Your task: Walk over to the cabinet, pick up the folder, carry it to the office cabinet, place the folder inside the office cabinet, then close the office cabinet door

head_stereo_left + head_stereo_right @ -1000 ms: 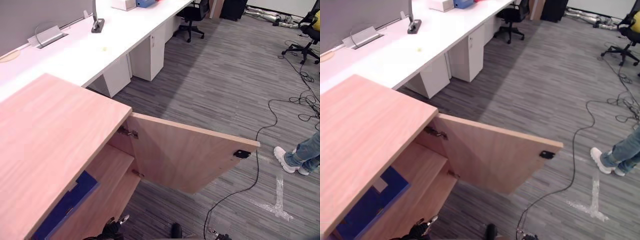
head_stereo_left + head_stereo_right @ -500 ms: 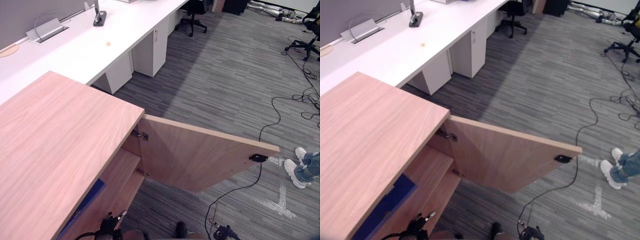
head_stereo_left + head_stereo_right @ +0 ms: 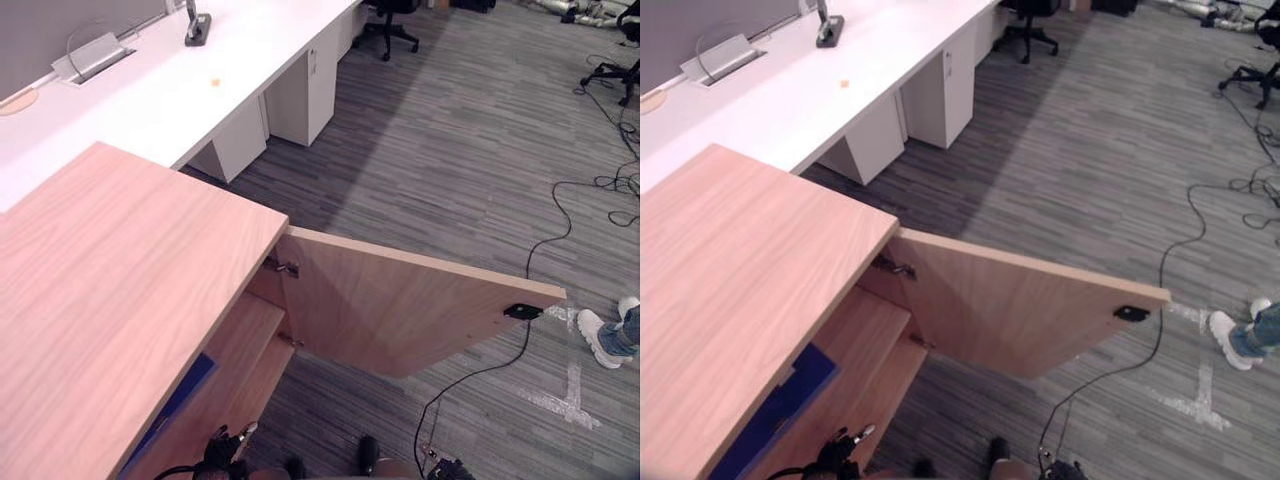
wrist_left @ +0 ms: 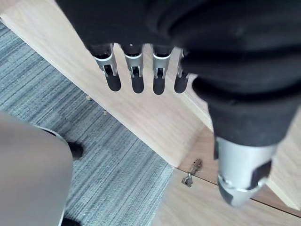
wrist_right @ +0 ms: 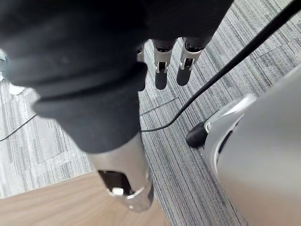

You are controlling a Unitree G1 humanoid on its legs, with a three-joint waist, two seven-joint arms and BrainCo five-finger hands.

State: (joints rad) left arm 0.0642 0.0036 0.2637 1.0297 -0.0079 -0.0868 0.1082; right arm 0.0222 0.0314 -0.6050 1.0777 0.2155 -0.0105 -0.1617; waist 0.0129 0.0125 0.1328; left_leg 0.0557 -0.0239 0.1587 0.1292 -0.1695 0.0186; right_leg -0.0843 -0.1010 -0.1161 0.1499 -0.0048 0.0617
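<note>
Folder: the blue folder [image 3: 780,405] lies flat inside the office cabinet [image 3: 110,290], on its upper shelf [image 3: 238,335]. It sits back from the shelf's front edge and is partly hidden under the front edge of the cabinet's top.
Folder and robot hands: neither robot hand holds or touches it.
Left robot hand: the left robot hand [image 4: 137,70] has its fingers straight and side by side in a row, with the thumb [image 4: 240,181] set apart. It grips nothing. Pale cabinet wood and a metal hinge [image 4: 190,172] show past the fingertips.
Right robot hand: the right robot hand [image 5: 161,70] has its fingers straight and relaxed and is empty. It hangs over the grey striped carpet [image 5: 70,136].
Door: the door [image 3: 400,315] stands wide open, swung out over the carpet. Its hinges [image 3: 283,267] are at the cabinet's front corner and a small black handle [image 3: 523,311] sits at its free top corner.
Floor: a pale tape cross [image 3: 572,395] is stuck to the carpet beyond the door. Near it is a person's white shoe [image 3: 600,338].
Beyond the cabinet: a long white worktop [image 3: 170,100] runs along the wall. It carries a black stand base [image 3: 197,28] and a small orange speck [image 3: 215,81], and white drawer units [image 3: 300,95] stand beneath it.
</note>
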